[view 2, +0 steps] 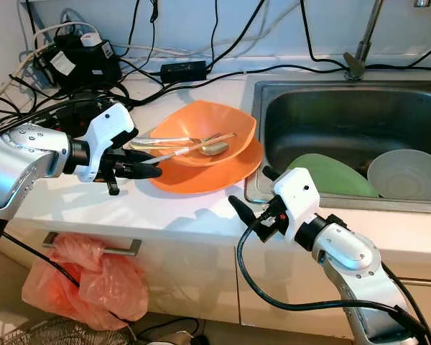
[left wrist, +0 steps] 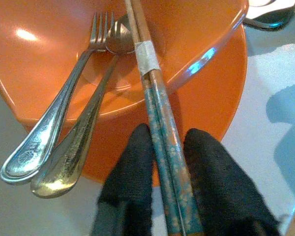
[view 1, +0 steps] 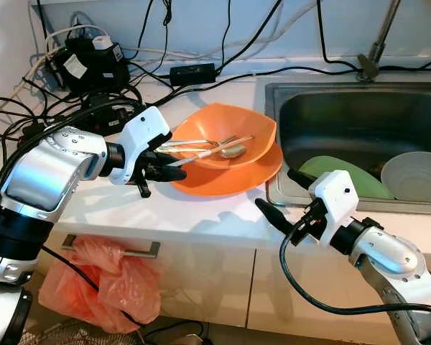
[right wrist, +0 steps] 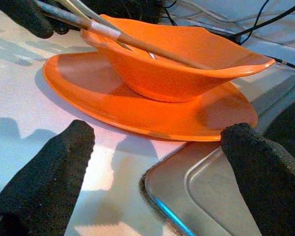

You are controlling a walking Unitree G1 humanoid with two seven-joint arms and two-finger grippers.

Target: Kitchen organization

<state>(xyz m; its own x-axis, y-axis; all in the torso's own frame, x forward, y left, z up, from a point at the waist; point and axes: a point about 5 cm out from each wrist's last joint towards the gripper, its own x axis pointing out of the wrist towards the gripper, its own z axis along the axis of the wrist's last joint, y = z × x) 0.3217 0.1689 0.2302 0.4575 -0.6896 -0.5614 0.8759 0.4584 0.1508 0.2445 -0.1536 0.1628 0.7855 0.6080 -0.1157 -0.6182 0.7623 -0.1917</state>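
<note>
An orange bowl (view 1: 257, 126) sits on an orange plate (view 1: 223, 183) on the white counter, just left of the sink. A metal fork (left wrist: 69, 103), a spoon (left wrist: 88, 132) and a taped pair of chopsticks (left wrist: 160, 113) lie in the bowl, their handles over its rim. My left gripper (view 1: 174, 171) is shut on the chopsticks' blue patterned ends, at the bowl's left side. Low at the counter's front edge, my right gripper (view 1: 284, 195) stands open with nothing between its fingers, facing the plate (right wrist: 137, 118) and the sink's corner.
The steel sink (view 1: 330, 122) on the right holds a green plate (view 1: 352, 180) and a white bowl (view 1: 416, 176). Black cables and a power brick (view 1: 86, 65) crowd the counter's back left. An orange plastic bag (view 1: 115, 277) hangs from the drawer handle below.
</note>
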